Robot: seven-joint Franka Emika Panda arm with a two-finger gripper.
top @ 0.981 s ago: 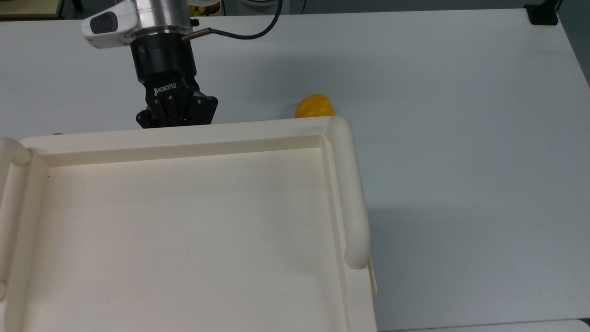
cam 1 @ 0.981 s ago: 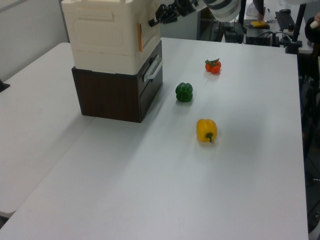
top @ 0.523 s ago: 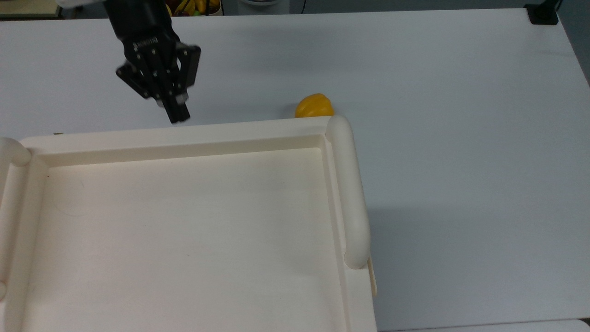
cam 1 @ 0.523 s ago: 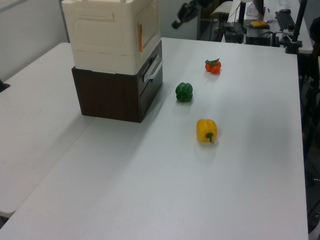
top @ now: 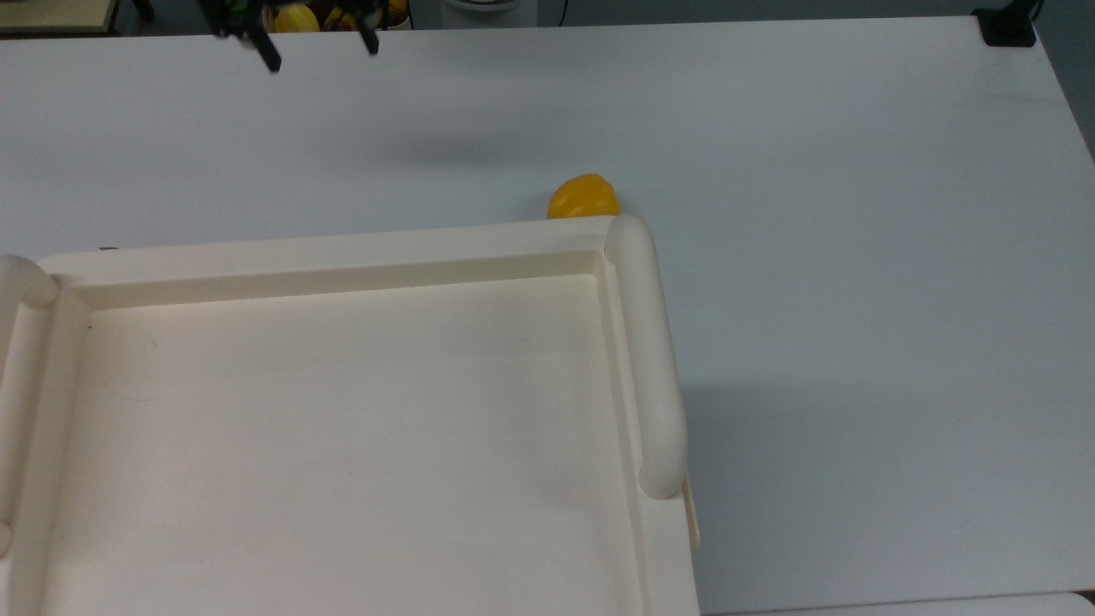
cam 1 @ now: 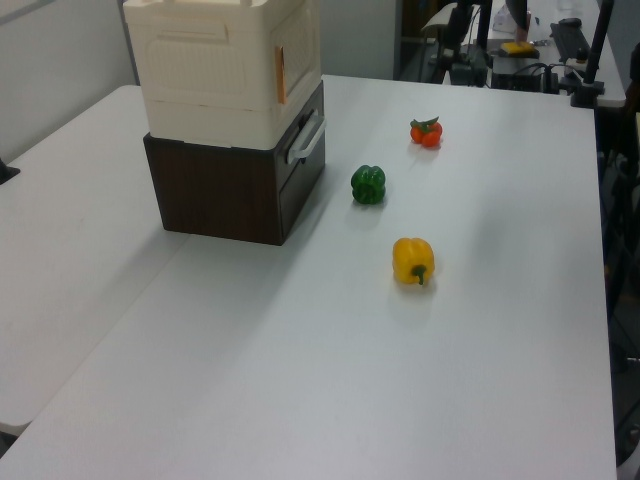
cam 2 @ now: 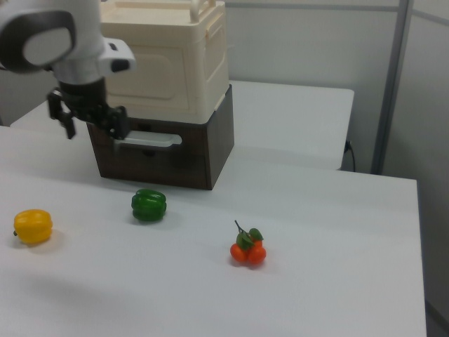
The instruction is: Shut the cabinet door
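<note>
yellow pepper (cam 2: 33,226), green pepper (cam 2: 149,205) and tomatoes (cam 2: 247,250) lie nearest in the right view, behind them the gripper (cam 2: 93,121) hangs empty, fingers apart, before the cabinet (cam 2: 168,63), whose cabinet door (cam 2: 149,75) sits flush, on the table (cam 2: 330,281).

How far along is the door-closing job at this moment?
Done: the cabinet door looks shut, flush with the cabinet. In hand: nothing; the gripper hangs open and empty, apart from the door. Left: nothing obvious, as far as these views show.
</note>
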